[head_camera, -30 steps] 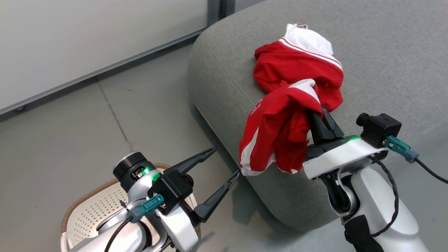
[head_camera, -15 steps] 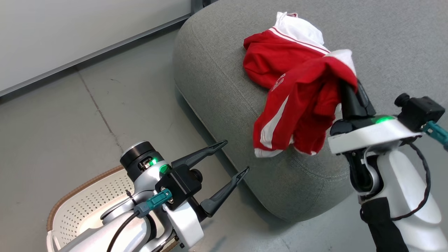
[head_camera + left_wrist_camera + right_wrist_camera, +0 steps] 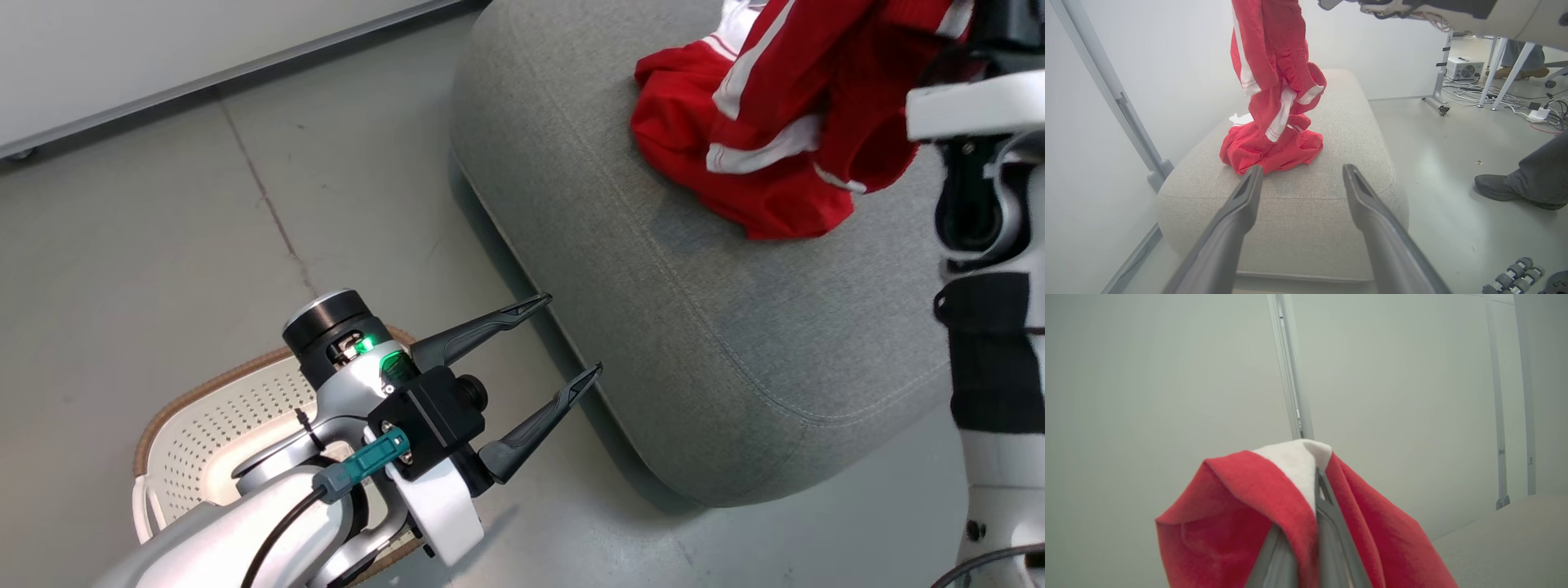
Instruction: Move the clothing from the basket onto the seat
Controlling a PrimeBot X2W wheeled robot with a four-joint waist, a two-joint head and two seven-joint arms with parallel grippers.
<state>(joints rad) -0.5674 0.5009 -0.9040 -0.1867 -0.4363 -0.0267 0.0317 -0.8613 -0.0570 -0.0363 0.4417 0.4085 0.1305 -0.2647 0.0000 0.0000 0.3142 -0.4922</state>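
Clothing, bright red sportswear with white stripes, is on and above the grey seat (image 3: 694, 327), a broad fabric cushion with rounded corners that takes up the far right of the head view and stands on a pale grey floor (image 3: 163, 245). A cream-white perforated basket (image 3: 204, 425) with a brown rim sits on the floor at the near left, apart from the seat and partly covered by the robot's left arm. One piece of clothing lies as a crumpled heap (image 3: 759, 204) on top of the seat, towards its far side. A second piece (image 3: 824, 82) hangs in the air above that heap, draped over the right claw (image 3: 1318, 490). In the right wrist view this claw's two fingers are pressed together on a fold of red and white fabric. In the left wrist view the hanging piece drops in a long fold and its lower end meets the heap. The left claw (image 3: 571, 335) hovers just beside the seat's near left edge, fingers spread apart with nothing between them, pointing at the seat. A person's dark shoe (image 3: 1494, 188) rests on the floor to the right of the seat.
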